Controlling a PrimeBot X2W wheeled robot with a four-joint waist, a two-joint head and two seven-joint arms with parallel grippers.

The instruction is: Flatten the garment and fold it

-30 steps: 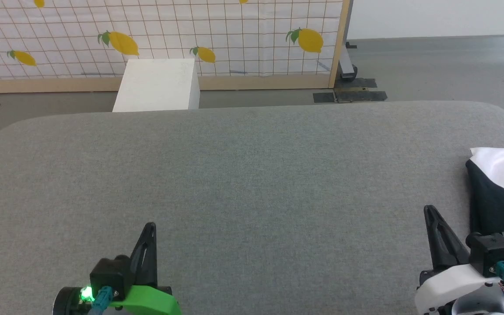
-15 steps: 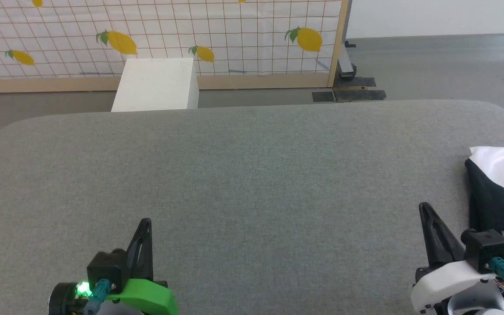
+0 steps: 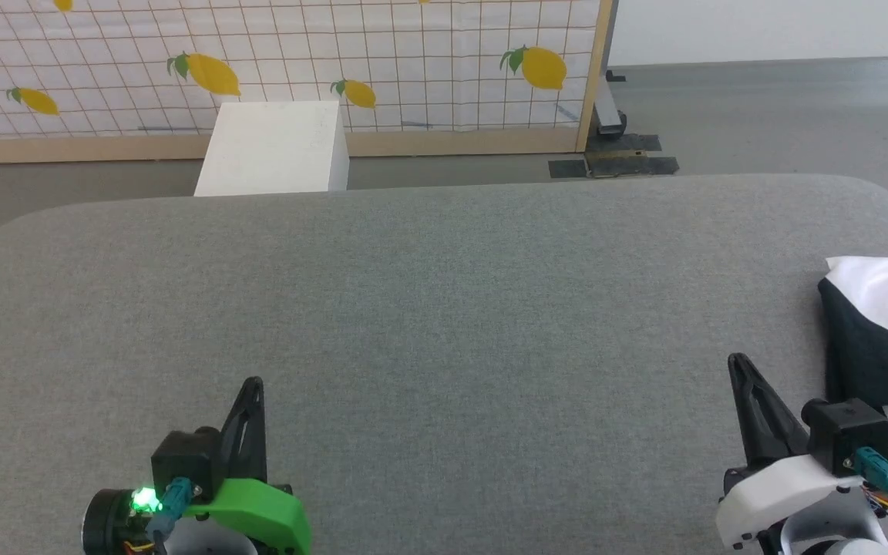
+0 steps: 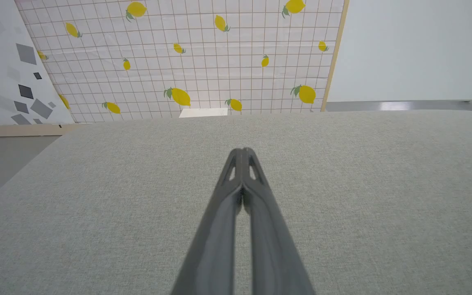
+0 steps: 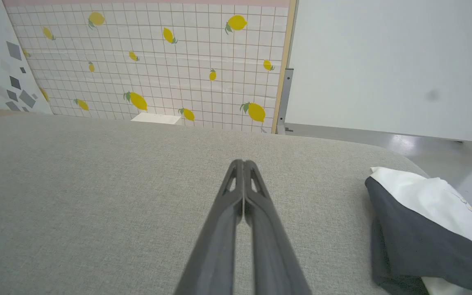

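Two claws sit low at the near edge of the grey bench (image 3: 444,308), one on each side. The left claw (image 3: 253,389) has a green base with a little green light glowing on it. Its two dark fingers are pressed tight together, tip to tip, and they hold nothing. They point out across the soft grey top of the bench. The right claw (image 3: 738,368) has a white base. Its fingers are pressed together as well, and it holds nothing either.

Just to the right of the right claw lies the garment (image 3: 872,351). It is bunched up in a heap at the right edge of the bench, and part of it runs out of the head view. A big black part faces the claw, and white cloth shows above it and below it. In the right wrist view the fingers are close to the heap but not touching it.

Past the far edge of the bench, a bit to the left, a white box (image 3: 274,150) stands on the grey floor (image 3: 760,116). Behind the box is a tall screen (image 3: 413,69) with thin squares and yellow lemons on it, set in a wooden frame. Left of that screen, in the left wrist view, leans a white panel (image 4: 6,61) with grey shapes. To the right of the lemon screen there is a plain pale wall (image 5: 383,61).
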